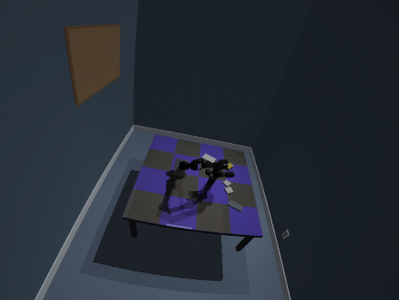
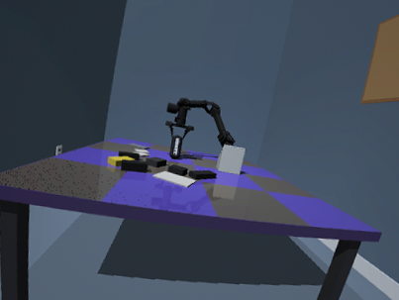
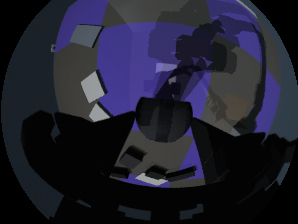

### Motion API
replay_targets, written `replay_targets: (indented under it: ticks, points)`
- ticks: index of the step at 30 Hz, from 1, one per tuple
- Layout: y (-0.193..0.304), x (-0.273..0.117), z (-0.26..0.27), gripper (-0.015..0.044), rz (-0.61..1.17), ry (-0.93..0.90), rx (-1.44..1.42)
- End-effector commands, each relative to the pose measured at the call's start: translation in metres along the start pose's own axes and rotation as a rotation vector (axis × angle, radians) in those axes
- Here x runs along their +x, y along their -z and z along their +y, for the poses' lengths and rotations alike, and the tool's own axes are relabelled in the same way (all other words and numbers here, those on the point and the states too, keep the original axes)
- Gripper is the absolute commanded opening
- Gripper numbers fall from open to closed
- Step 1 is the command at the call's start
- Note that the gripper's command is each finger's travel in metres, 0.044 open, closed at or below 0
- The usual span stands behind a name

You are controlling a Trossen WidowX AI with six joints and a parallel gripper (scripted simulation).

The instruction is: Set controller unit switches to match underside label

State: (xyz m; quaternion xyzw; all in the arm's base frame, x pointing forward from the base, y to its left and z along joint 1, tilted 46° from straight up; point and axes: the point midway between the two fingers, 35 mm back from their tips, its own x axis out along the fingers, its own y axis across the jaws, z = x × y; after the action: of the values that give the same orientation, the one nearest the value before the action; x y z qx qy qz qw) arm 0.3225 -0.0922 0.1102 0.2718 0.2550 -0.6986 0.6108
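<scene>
Your gripper: black, two-fingered, pointing down, its spread fingers closed on opposite sides of the controller unit. Item, that unit: dark, round-cornered, on edge between the fingertips, over the bench's middle, a pale marked strip towards the exterior view; you cannot read its marks, nor tell whether its lower edge touches. Item, the bench: glossy violet and brown-grey squares, one corner speckled. Item, low black blocks, rectangular, lying near a yellow block. Item, a thin white plate, flat beside them. Item, two small whitish tiles. Item, a smooth grey slab, flat. Item, a pale rectangular panel, upright before your arm's base in the exterior view.
</scene>
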Motion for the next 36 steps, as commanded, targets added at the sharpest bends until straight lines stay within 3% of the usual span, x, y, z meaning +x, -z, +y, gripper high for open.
replay_targets:
  ticks: [1,36]
  points:
    - [0.009,0.003,-0.001,0.0338,0.011,0.010,0.001]
    - [0.052,0.002,-0.001,0.0338,0.013,0.010,0.001]
